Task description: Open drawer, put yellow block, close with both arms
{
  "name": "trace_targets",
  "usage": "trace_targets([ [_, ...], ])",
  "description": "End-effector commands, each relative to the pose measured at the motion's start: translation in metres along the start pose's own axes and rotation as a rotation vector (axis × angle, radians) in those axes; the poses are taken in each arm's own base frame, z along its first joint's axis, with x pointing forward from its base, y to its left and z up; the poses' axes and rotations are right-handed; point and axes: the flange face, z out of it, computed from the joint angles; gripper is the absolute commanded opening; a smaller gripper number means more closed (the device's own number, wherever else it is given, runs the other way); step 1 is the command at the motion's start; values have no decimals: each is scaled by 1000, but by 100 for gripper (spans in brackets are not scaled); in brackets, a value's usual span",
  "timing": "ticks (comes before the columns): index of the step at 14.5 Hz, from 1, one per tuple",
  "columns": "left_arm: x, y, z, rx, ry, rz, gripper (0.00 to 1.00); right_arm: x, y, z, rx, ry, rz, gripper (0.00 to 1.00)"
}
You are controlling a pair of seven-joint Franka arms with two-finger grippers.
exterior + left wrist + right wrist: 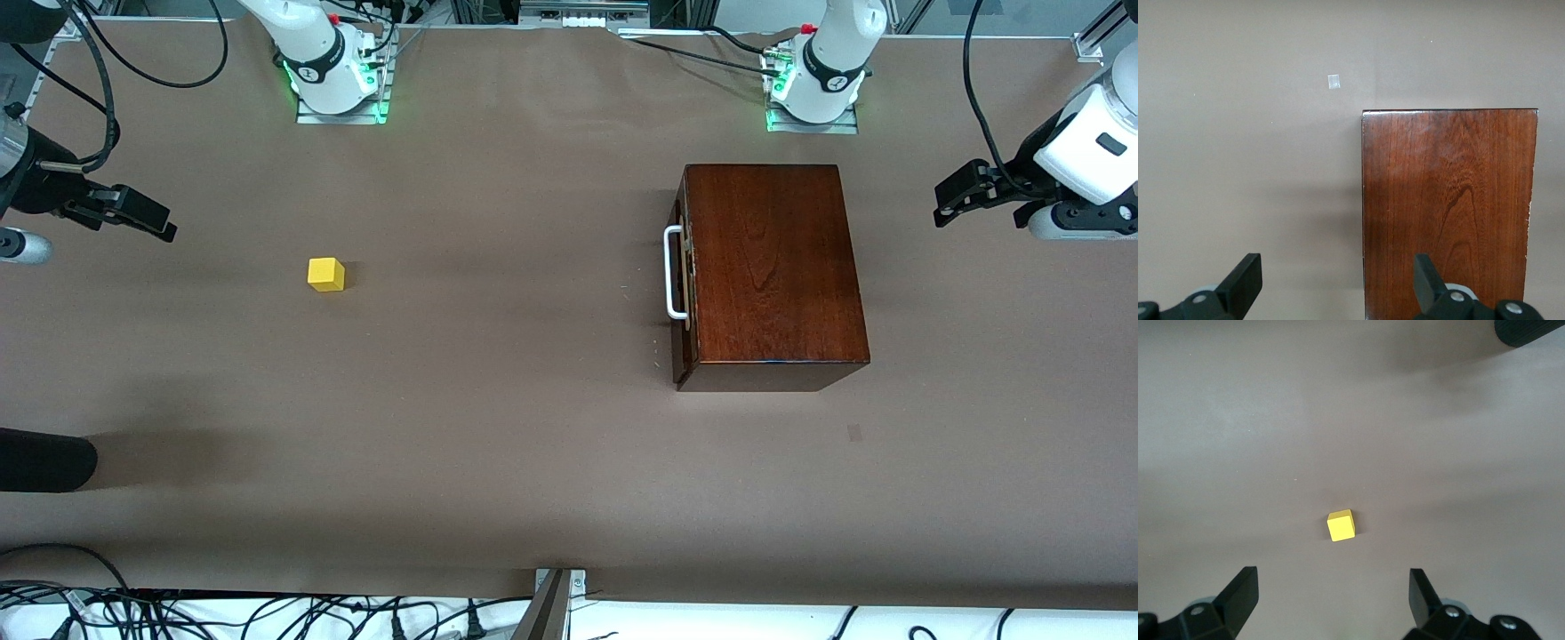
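A brown-covered table point(533, 444) carried everything, with the arms' bases along one edge. We judged the task not yet begun: the drawer point(681, 276) sat shut in its box point(773, 267), white handle point(673, 272) untouched, toward the left arm's end of the table. The block point(326, 274) lay alone on the table toward the right arm's end, well apart from the box. Opening, loading and closing were all left. The left end effector point(1335, 277) hung over the box's edge, fingers spread and empty; the right end effector point(1331, 593) hung over bare table near the block, likewise spread. We could not see the drawer's inside, and both arms were largely cut off at the front view's sides.
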Motion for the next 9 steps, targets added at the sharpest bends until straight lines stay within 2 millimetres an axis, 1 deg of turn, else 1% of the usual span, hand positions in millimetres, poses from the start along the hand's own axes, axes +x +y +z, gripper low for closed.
trace_targets([
  [1, -13, 3, 0, 0, 21, 55, 100, 0, 0, -7, 15, 9, 0, 100],
  [3, -2, 3, -7, 4, 34, 53, 100, 0, -1, -7, 15, 10, -2, 100],
  [9, -1, 0, -13, 0, 48, 50, 100, 1, -1, -7, 4, 16, -3, 100],
])
